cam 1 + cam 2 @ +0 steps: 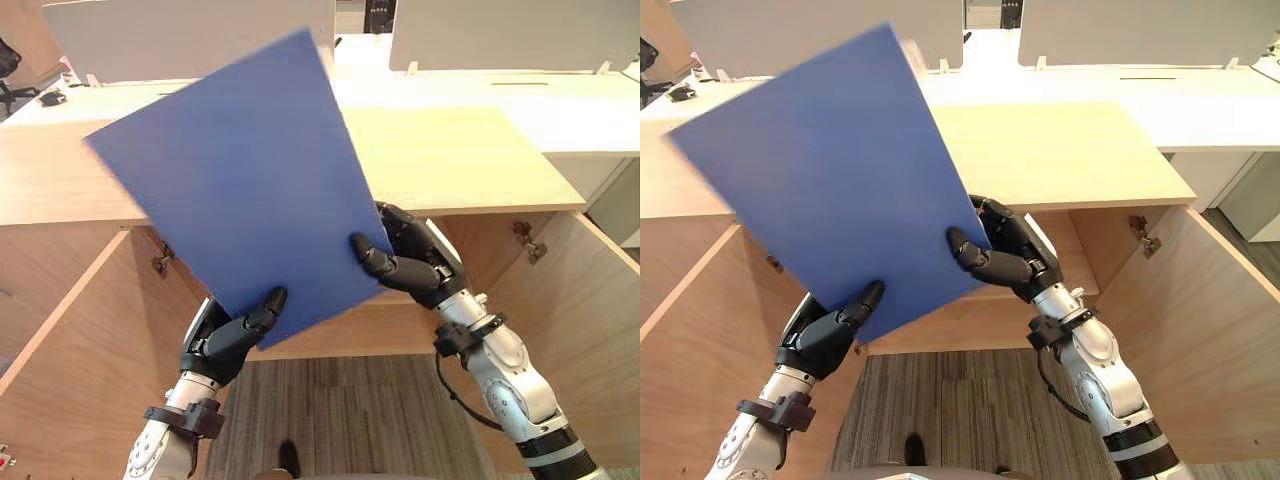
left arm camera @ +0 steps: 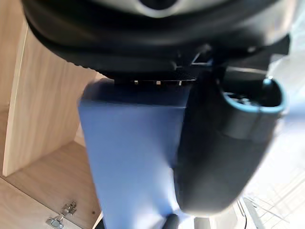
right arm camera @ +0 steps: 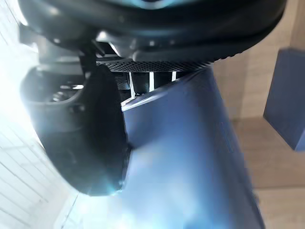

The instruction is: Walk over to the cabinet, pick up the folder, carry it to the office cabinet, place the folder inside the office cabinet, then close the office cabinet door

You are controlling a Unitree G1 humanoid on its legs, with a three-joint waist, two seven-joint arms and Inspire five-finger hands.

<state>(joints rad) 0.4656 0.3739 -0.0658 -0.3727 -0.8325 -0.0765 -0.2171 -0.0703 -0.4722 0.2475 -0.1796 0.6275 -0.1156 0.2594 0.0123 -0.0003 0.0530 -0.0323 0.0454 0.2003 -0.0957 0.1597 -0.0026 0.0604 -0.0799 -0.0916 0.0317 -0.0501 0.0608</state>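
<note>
Folder: a flat blue folder (image 1: 240,170) is held in the air, tilted so one corner points up and another points to the robot's left; it touches no furniture.
Left hand: the left hand (image 1: 225,340) pinches the folder's lowest corner, with the thumb on the front face and the fingers behind the sheet.
Right hand: the right hand (image 1: 420,260) clamps the folder's right edge near its lower right corner, with the thumb laid on the blue face and the fingers behind.
Cabinet: the wooden cabinet top (image 1: 450,160) runs across behind the folder, and its front edge passes behind the sheet.
Doors: the left door (image 1: 90,340) and the right door (image 1: 585,310) both stand swung out toward the robot, one on each side of the arms.
Hinge: a metal hinge (image 1: 527,243) shows inside the right wall, near the right hand.
Opening: the cabinet's lower board (image 1: 385,328) lies just beyond the hands, and the space between the two doors is open.
Floor: striped flooring (image 1: 350,410) lies beneath the arms.
Behind: a white surface (image 1: 560,110) with upright white panels (image 1: 500,35) stands past the cabinet top.
</note>
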